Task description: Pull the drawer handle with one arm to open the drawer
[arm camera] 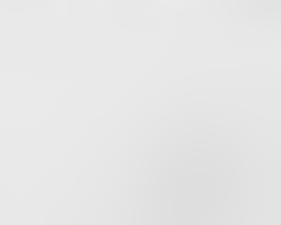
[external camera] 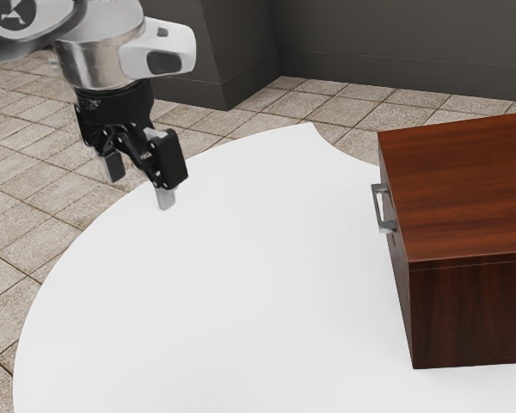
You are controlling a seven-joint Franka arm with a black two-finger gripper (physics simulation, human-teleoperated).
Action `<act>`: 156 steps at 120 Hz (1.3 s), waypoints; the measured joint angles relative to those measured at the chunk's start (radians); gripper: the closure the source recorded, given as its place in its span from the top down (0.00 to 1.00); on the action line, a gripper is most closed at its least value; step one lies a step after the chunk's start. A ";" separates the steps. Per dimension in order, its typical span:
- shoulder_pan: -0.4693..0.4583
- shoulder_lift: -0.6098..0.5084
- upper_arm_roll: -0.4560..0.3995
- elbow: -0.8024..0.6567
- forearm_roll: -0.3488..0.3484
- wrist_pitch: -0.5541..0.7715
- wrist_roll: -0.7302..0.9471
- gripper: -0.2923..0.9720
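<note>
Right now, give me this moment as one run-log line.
stage: pre-grasp | jaws: open, empty, over table | handle: untouched, toward exterior view's right | drawer: looks shut

Readable text: none.
Arm joint (external camera: 62,12): pale emblem (external camera: 15,10) on a dark disc, too unclear to read as lettering.

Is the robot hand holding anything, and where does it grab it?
Nothing. The gripper hangs open over the white table with nothing in it, well away from the drawer handle.
</note>
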 joint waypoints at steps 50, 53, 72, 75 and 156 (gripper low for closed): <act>0.003 -0.043 -0.005 -0.129 -0.058 0.160 -0.109 0.77; 0.003 -0.070 0.001 -0.191 -0.069 0.188 -0.122 0.77; 0.016 -0.140 0.028 -0.372 -0.138 0.362 -0.257 0.77; 0.017 -0.150 0.031 -0.388 -0.152 0.386 -0.286 0.77; 0.008 0.037 -0.002 -0.404 -0.334 0.818 -0.900 0.77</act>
